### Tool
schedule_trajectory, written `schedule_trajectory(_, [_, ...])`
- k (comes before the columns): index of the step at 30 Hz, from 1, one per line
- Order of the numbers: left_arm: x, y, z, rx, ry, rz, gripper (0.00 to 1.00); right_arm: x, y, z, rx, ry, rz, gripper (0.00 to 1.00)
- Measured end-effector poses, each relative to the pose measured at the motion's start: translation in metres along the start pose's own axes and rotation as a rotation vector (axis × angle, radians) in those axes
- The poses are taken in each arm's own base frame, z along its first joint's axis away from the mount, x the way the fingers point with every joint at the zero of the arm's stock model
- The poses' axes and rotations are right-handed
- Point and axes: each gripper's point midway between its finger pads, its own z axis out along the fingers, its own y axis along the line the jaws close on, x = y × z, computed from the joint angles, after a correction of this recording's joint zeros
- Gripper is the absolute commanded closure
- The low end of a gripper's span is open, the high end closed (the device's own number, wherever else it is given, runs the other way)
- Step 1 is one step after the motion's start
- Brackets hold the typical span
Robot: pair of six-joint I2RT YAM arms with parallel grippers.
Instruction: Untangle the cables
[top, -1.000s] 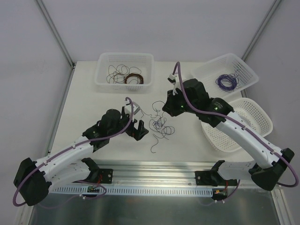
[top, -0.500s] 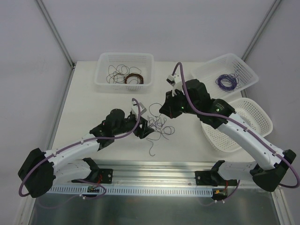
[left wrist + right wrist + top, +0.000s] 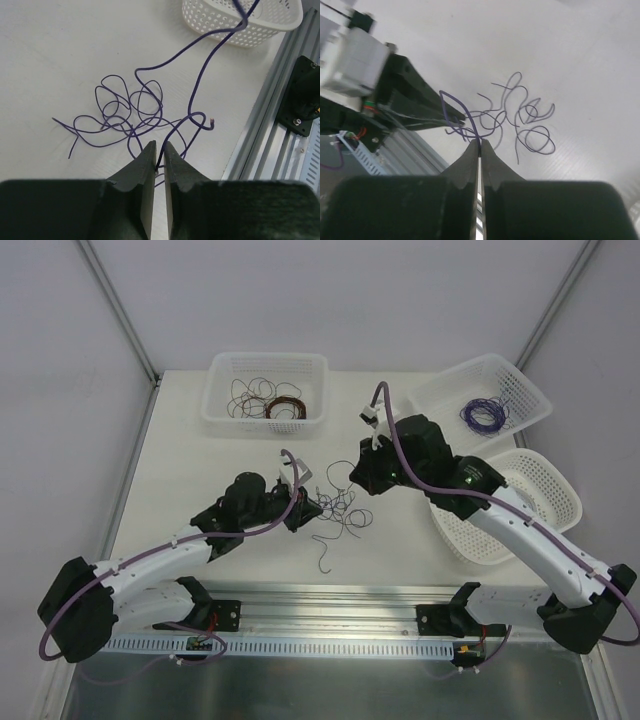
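- Starting on the left: the left arm (image 3: 150, 560) runs diagonally across the white table (image 3: 190, 455); behind it stands the back-left basket (image 3: 268, 358), with loose dark loops (image 3: 247, 398) and a wound red-brown coil (image 3: 287, 407) inside
- Along the near edge there's the metal rail (image 3: 330, 615); both arm bases are bolted to it
- Over on the right: the back-right basket (image 3: 480, 363) holds a purple coil (image 3: 484, 415); the near-right basket (image 3: 562, 483) sits just in front of it, and the right arm (image 3: 500, 515) crosses over its left side, hiding part of the mesh
- Count: three white baskets; two arms; two neat coils; one loose tangle
- The cables (image 3: 338, 505) lie on the table's middle, between the two grippers; hair-thin purple wire in overlapping loops and kinks, spread flat rather than knotted tight; one free end strays toward the rail
- Left gripper (image 3: 159, 145) is at the tangle's left edge, low to the table; jaws pinched to a sliver with a purple strand running into the gap; it is still closing on the cables
- Right gripper (image 3: 480, 144) is at the tangle's far right side; jaws pressed together on a strand that arches up out of the tips; in its wrist view the left gripper's dark fingers reach in from the left, blocking part of the tangle
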Motion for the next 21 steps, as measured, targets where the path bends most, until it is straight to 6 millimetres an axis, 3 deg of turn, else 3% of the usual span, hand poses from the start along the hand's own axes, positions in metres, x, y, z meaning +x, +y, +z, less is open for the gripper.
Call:
schedule_trajectory(7, [-0.017, 0.0, -0.014, -0.041, -0.048, -0.02, 1.0, 0.044, -0.035, 0.016, 0.143, 0.117, -0.031, 0.99])
schedule_trajectory(12, [-0.038, -0.008, -0.021, -0.031, -0.091, -0.041, 1.0, 0.074, -0.054, 0.036, 0.215, 0.216, -0.035, 0.99])
schedule_trajectory(15, [-0.046, -0.011, -0.027, -0.026, -0.114, -0.044, 1.0, 0.082, -0.063, 0.043, 0.259, 0.244, -0.04, 0.99])
schedule_trajectory(21, [-0.058, -0.023, -0.047, -0.006, -0.159, -0.062, 1.0, 0.078, -0.093, 0.041, 0.364, 0.232, -0.008, 0.99])
